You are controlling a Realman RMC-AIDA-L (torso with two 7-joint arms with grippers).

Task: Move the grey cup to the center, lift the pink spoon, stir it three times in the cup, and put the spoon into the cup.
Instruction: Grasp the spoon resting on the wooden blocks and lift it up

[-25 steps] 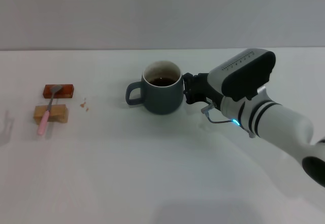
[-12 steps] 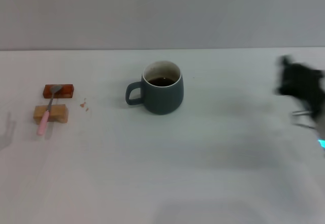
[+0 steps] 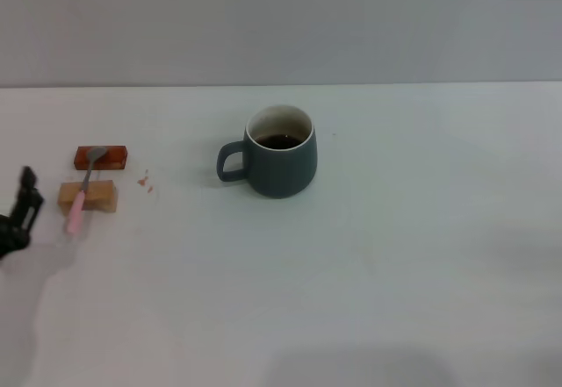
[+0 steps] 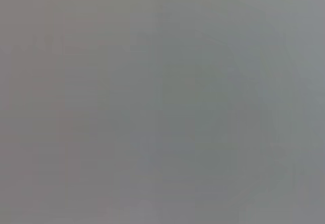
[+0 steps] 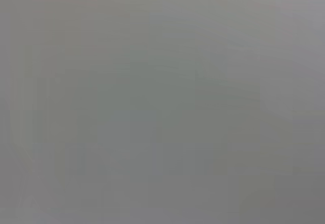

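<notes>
Cup: squat dark blue-grey ceramic mug (image 3: pixel 281 152) with a pale inner wall and dark liquid; stands upright near the middle of the white tabletop (image 3: pixel 369 282), loop handle turned toward the robot's left, nothing gripping it
Cup placement: judged to be at its central spot already, so the stirring step has a fixed target
Spoon: small slim pink-handled spoon with a grey metal neck and bowl (image 3: pixel 84 187); lies well to the left of the mug, not yet lifted
Spoon support: bowl rests on a reddish-brown block (image 3: pixel 101 155), handle crosses a tan block (image 3: pixel 88 196); the props probably keep the handle off the table so fingers can close around it
Spoon axis: long axis runs near to far; bowl at the far end, handle tip toward the robot
Left gripper (image 3: pixel 25 201): at the left edge, just beside the handle end, apart from it; whether its fingers are spread or closed cannot be told
Right gripper: out of sight
Wrist views: plain grey, nothing to tell
</notes>
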